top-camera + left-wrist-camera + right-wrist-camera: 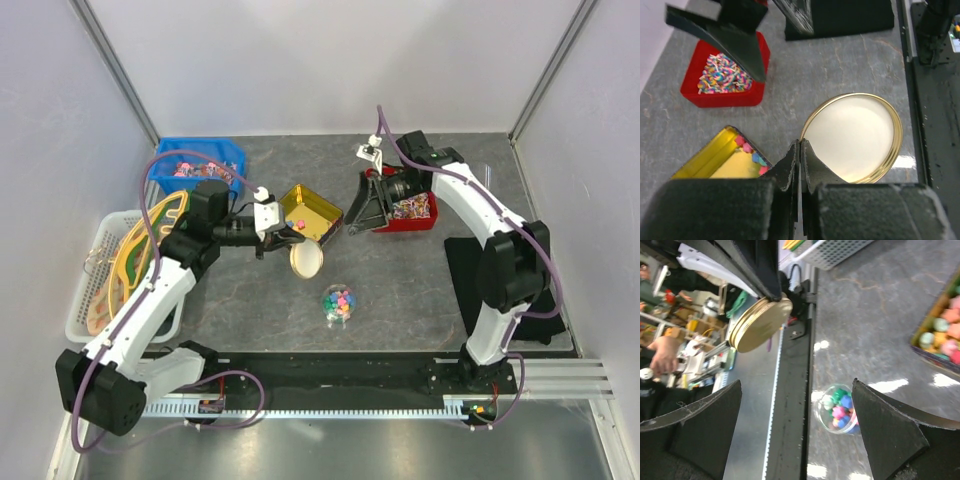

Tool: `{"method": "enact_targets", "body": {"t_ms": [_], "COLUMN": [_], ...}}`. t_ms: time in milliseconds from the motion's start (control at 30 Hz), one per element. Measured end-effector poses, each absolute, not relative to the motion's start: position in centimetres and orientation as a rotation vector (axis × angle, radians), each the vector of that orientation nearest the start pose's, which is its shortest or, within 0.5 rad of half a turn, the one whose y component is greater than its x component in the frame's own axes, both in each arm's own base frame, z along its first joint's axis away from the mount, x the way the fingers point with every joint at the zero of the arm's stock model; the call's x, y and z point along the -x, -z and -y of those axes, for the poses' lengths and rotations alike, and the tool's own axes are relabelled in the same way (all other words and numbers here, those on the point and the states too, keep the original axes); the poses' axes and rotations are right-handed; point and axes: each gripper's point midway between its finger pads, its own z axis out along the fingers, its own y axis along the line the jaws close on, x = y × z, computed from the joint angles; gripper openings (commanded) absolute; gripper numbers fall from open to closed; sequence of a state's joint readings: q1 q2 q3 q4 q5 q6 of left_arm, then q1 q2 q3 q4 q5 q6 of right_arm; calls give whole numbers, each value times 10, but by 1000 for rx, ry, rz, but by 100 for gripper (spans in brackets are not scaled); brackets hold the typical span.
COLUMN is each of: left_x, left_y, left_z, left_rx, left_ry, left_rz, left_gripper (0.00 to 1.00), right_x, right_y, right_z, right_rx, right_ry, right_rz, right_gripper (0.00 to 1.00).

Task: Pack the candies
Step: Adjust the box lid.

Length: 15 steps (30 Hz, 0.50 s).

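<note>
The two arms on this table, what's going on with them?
The left arm has its jaws shut on the rim of a gold lid, holding it tilted beside a yellow tray that has some candies in it. A small clear jar of mixed-coloured candies stands on the table in front, with no lid on it yet. The right arm hangs near the red bin with its jaws wide open, holding nothing.

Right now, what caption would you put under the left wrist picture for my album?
Left gripper pinches the round gold lid by its rim, near a yellow tin of candies.
</note>
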<state>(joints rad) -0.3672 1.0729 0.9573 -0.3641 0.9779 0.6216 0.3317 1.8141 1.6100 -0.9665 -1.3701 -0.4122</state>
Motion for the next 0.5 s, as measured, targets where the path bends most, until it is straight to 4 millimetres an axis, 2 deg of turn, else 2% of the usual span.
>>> {"method": "enact_targets", "body": {"t_ms": [100, 333, 500], "left_x": [-240, -253, -257], "left_y": [-264, -272, -278], "left_z": [235, 244, 246], "left_rx": [-1356, -1314, -1281], "left_ry": [823, 851, 860], "left_rz": [-1307, -1279, -1288], "left_gripper": [2, 2, 2], "right_x": [-266, -230, -224], "right_y": [-249, -256, -261], "right_z": [-285, -311, -314], "right_rx": [1137, 1239, 1250], "right_ry": [-1800, -1910, -1921], "right_rz": [-1856, -1814, -1797], "right_gripper": [98, 98, 98]}}
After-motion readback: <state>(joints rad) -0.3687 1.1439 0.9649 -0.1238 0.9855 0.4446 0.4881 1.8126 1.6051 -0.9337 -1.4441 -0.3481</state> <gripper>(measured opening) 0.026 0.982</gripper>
